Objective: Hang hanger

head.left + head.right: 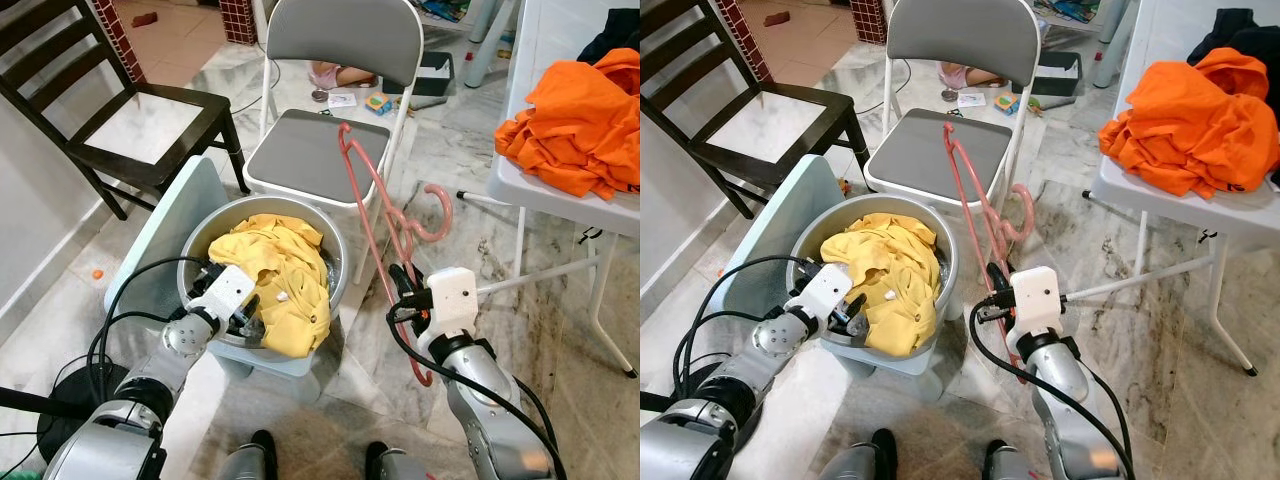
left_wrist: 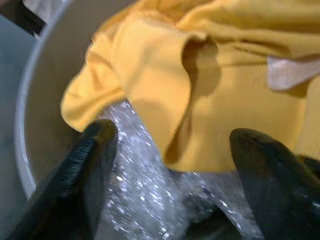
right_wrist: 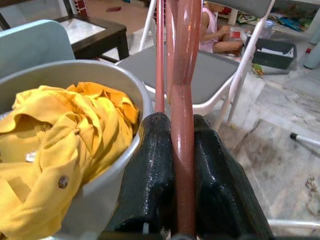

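Observation:
A pink plastic hanger (image 1: 372, 205) stands nearly upright in front of the grey folding chair (image 1: 318, 145), its hook curling to the right. My right gripper (image 1: 402, 290) is shut on its lower bar; the right wrist view has both black fingers (image 3: 150, 170) pressed against the pink bar (image 3: 183, 125). A yellow shirt (image 1: 280, 275) lies crumpled in a metal basin (image 1: 335, 262). My left gripper (image 1: 240, 322) reaches into the basin's near side, open, with its fingers (image 2: 90, 170) astride crinkled clear plastic beside the yellow cloth (image 2: 200, 100).
The basin rests on a pale blue stool (image 1: 170, 215). A dark wooden chair (image 1: 120, 110) stands at the left. At the right, a white folding table (image 1: 560, 190) carries an orange garment (image 1: 580, 120). Black cables (image 1: 120, 310) trail from my left arm. A person sits on the floor behind the chair.

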Controlling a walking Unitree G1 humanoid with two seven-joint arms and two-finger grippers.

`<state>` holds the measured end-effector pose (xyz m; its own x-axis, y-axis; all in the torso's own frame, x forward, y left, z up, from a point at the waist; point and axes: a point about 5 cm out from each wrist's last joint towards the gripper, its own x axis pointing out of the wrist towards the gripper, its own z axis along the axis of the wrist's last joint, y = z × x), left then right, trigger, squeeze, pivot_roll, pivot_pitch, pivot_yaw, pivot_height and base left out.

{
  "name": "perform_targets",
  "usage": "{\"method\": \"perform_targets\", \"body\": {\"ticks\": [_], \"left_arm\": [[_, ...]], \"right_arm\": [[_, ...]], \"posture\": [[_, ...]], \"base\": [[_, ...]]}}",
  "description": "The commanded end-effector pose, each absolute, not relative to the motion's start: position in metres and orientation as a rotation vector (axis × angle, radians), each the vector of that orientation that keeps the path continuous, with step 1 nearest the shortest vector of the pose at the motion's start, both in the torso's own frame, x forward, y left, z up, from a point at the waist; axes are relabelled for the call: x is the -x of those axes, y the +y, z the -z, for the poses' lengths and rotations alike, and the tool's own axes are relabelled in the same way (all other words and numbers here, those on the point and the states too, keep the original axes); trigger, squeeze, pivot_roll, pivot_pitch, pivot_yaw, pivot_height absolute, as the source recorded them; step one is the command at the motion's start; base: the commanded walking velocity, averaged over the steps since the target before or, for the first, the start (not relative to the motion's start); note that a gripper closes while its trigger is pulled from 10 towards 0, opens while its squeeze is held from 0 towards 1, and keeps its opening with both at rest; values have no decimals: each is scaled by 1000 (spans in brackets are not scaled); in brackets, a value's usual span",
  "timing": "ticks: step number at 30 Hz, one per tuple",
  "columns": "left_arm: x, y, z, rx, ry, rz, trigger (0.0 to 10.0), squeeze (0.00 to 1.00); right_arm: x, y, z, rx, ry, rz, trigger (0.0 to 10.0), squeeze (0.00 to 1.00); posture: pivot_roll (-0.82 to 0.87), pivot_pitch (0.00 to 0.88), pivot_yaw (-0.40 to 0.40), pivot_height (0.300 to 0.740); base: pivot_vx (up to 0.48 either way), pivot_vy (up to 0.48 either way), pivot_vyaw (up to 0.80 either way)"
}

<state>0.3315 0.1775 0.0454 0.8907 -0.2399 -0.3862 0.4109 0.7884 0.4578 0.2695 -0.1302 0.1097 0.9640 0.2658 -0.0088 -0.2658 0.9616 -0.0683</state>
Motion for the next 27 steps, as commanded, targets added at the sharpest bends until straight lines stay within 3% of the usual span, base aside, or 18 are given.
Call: {"method": "perform_targets", "body": {"ticks": [1,8,27], "left_arm": [[-328,184,-40,-525,370,337,0,0],[-327,197,-37,-256,423,205,0,0],[-331,195,-45,-70,341,189,0,0]], "right_arm": [[-267,-131,-113,71,-13,-262,10000,0],[-269,-131,-115,75,-12,-266,10000,0],[-271,-130,-115,77,-11,-267,10000,0]], "posture": [[-64,276,26,740],[-57,267,20,740],[-51,263,20,740]], "base": [[0,0,0],[0,0,0],[0,0,0]]}}
